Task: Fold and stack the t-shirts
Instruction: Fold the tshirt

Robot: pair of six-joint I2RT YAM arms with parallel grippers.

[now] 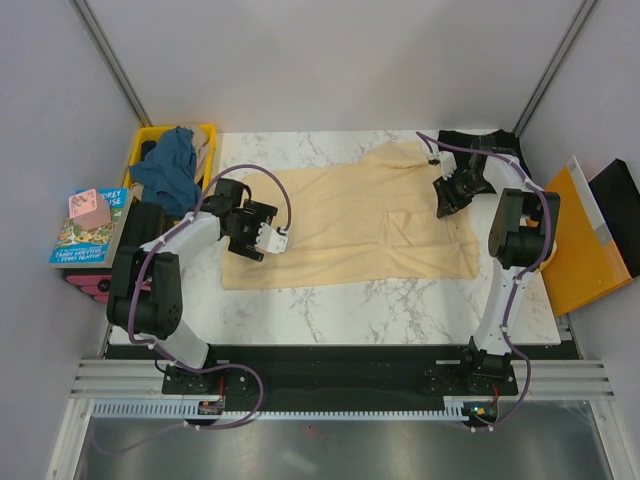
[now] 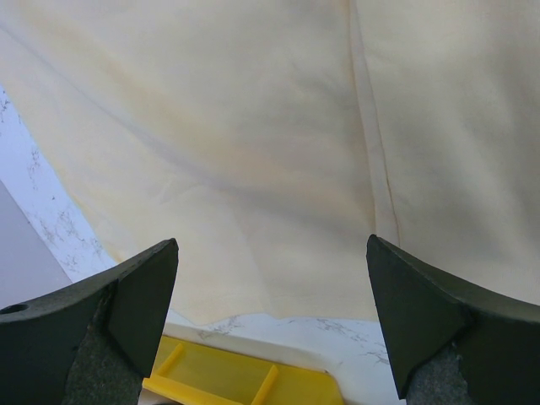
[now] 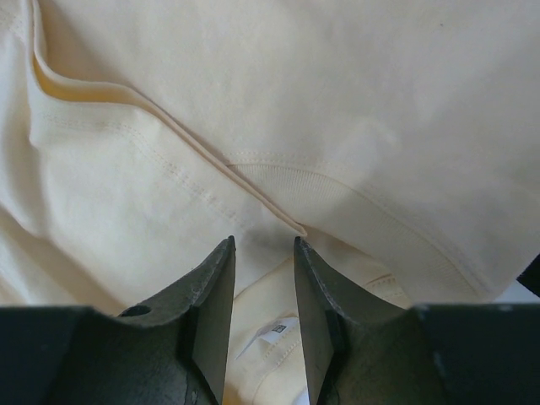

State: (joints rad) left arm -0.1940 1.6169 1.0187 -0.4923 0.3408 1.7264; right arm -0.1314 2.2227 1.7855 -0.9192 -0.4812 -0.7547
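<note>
A pale cream-yellow t-shirt [image 1: 350,215] lies spread across the marble table [image 1: 380,300]. My left gripper [image 1: 283,240] hangs wide open over the shirt's left edge; in the left wrist view [image 2: 272,240] nothing sits between its fingers, with cream cloth [image 2: 278,135] beyond them. My right gripper [image 1: 445,203] is low over the shirt's collar end. Its jaws [image 3: 263,240] stand narrowly open above a folded hem [image 3: 253,181] and a small label [image 3: 274,331]. A black t-shirt [image 1: 470,140] lies at the back right corner. A teal-blue t-shirt [image 1: 170,168] is bunched in the yellow crate [image 1: 208,132].
The yellow crate [image 2: 236,380] stands just off the table's back left corner. An orange flat folder [image 1: 580,240] leans off the right edge. A book [image 1: 85,235] with a pink block [image 1: 88,207] lies at the left. Grey walls close in on three sides.
</note>
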